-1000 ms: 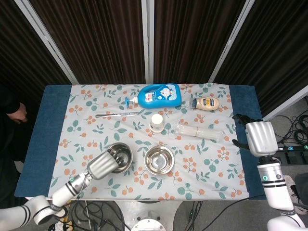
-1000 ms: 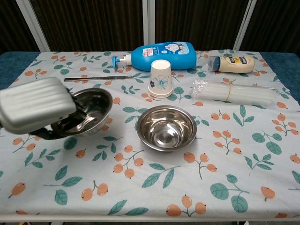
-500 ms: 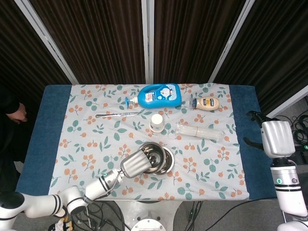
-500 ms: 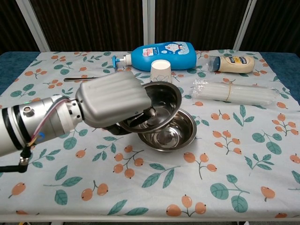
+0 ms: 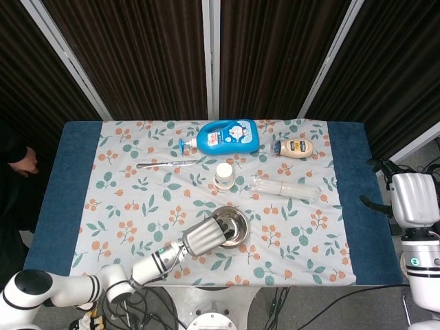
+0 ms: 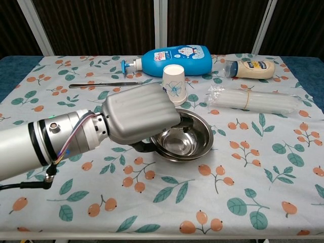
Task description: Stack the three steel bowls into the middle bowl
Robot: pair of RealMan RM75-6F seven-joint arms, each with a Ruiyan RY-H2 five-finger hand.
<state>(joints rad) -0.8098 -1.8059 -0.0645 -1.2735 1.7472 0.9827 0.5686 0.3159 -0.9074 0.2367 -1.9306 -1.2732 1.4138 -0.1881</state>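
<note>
- The bowls (image 6: 185, 142) are shiny steel, nested one in the other near the middle of the table, a little toward the front edge; in the head view (image 5: 232, 227) they lie at 6 o'clock from the paper cup (image 5: 224, 176).
- In the chest view two rims show, one just inside the other; I cannot tell if a third bowl is in the stack.
- The left hand (image 6: 139, 119) lies over the stack's left rim, palm down, with fingers hooking over the rim into the bowl; it seems to grip the rim of the top bowl, though the hand hides the contact.
- The inside of the top bowl holds nothing; it only mirrors the dark fingers.
- The cup stands upside down, at 12 o'clock from the bowls, near but apart.
- The blue bottle (image 5: 227, 136) lies on its side at the far part of the cloth (image 5: 137, 192), pump to the left.
- A small jar (image 5: 294, 148) lies at 3 o'clock from the bottle.
- A clear packet (image 6: 252, 101) lies at 2 o'clock from the bowls, well apart.
- A thin metal tool (image 5: 167, 163) lies at 10 o'clock from the cup.
- The right hand (image 5: 412, 199) hangs outside the right table edge (image 5: 357, 206), holding nothing, its fingers loosely curved.
- The cloth is bare to the right of the bowls and in front of them.
</note>
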